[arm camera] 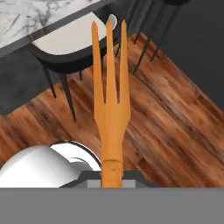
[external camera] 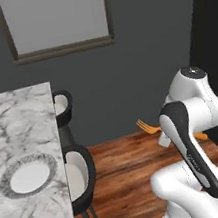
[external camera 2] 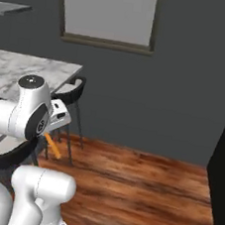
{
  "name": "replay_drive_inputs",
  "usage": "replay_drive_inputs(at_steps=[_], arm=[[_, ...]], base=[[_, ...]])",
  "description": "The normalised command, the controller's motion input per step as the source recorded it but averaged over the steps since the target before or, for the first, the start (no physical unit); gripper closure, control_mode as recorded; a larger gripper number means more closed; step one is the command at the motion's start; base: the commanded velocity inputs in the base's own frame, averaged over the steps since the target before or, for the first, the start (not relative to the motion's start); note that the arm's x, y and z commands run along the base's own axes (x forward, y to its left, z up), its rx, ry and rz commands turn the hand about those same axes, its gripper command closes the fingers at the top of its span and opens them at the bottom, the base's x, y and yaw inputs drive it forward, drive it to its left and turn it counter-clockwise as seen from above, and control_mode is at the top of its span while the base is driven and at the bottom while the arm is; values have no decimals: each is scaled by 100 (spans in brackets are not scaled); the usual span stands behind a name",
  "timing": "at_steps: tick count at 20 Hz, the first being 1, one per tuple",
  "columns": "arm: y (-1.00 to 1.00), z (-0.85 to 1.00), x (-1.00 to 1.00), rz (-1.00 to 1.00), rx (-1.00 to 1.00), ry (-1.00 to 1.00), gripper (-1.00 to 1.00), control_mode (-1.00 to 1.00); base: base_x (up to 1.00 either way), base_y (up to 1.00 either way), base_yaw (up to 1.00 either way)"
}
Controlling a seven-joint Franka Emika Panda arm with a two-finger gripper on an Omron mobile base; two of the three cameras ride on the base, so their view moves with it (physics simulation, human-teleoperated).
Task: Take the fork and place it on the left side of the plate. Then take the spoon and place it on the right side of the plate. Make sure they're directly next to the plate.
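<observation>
Above the wooden floor (external camera: 126, 169), beside the marble counter (external camera: 18, 127), the gripper (arm camera: 112, 175) is clamping its fingers on the handle of the orange fork (arm camera: 110, 105) (tines pointing away from the hand), while the plate (external camera: 27, 175) is lying on the counter near two black chairs (external camera: 80, 172)

Dark grey walls (external camera: 127, 87), framed window (external camera: 55, 16), wooden floor (external camera 2: 140, 188), marble table (external camera: 18, 127), black chairs (external camera: 81, 171).

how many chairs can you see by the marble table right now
2. The far chair and the near chair both stand along the marble table edge; more may be hidden beyond the frame.
</observation>
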Motion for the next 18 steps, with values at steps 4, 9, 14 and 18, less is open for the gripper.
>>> replay_drive_inputs(at_steps=[4,9,14,18], arm=[[0,0,0,0,0,0,100,100],[0,0,0,0,0,0,100,100],[0,0,0,0,0,0,100,100],[0,0,0,0,0,0,100,100]], base=[[40,0,64],[46,0,62],[52,0,62],[35,0,59]])
